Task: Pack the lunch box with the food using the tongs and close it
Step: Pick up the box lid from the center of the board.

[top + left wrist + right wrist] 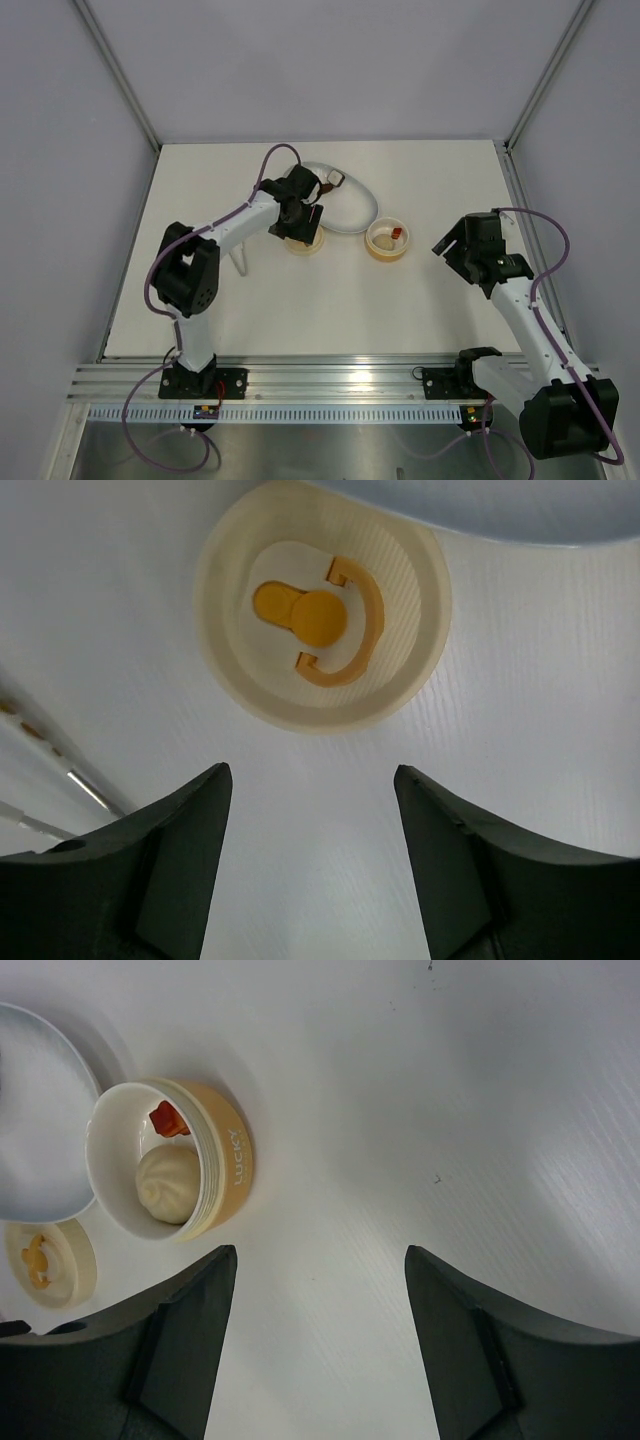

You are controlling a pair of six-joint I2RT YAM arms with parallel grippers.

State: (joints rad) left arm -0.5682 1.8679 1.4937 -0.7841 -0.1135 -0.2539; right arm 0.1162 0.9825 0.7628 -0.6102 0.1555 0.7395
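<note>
The lunch box (387,241) stands open in the middle of the table, and in the right wrist view the same lunch box (170,1170) holds a pale round bun (168,1186) and a reddish piece (167,1120). Its lid (322,605), orange mark facing up, lies flat on the table beside the white dish. My left gripper (312,780) hovers open just short of the lid (305,246), holding nothing. The thin tongs (240,260) lie on the table under the left arm; their legs (90,792) show at the left edge. Right of the box, my right gripper (320,1260) is open and empty.
The white oval dish (352,205) lies behind the lid and box, with a dark piece (335,180) at its far rim. Its edge (500,505) shows just past the lid. Grey walls enclose the table on three sides.
</note>
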